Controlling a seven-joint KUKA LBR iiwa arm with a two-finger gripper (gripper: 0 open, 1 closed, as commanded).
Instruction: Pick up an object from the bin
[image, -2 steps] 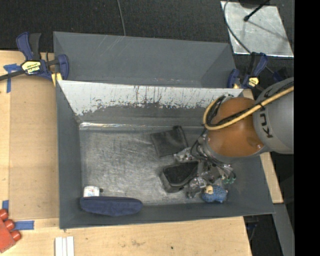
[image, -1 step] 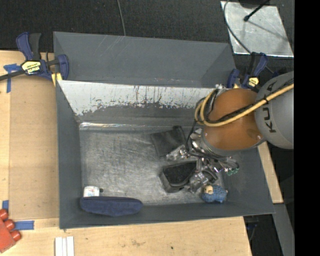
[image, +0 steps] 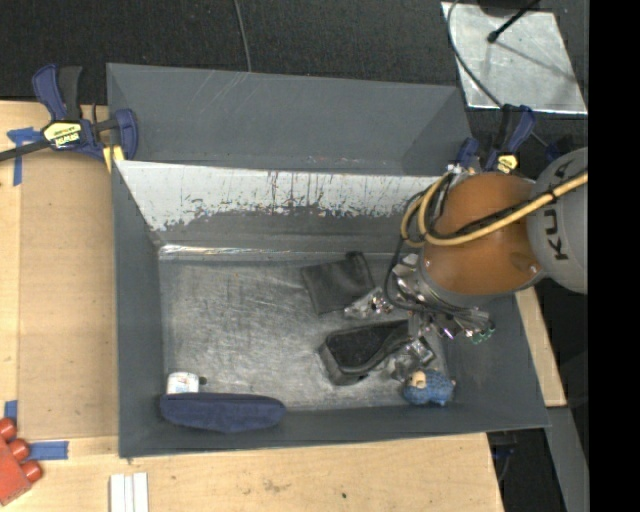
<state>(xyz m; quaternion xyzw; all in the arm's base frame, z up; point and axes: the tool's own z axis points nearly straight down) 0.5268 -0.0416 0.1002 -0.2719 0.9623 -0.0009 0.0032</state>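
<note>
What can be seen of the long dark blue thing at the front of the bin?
The dark blue pouch is long with rounded ends and looks like soft cloth. It lies flat along the front wall of the bin, near the view's left corner. A small white tube sits just behind its left end; whether they touch is unclear.

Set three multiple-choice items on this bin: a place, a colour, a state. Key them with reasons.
1. In the view, the long dark blue pouch lies: A) lower left of the bin; B) upper right; C) centre.
2. The small crumpled thing by the gripper is: A) red; B) blue; C) yellow.
3. The black rounded thing is: A) lifted; B) propped upright; C) lying on the floor.
1 A: it hugs the near wall by the left corner. 2 B: plainly blue. 3 C: it rests flat beside the gripper.
</note>
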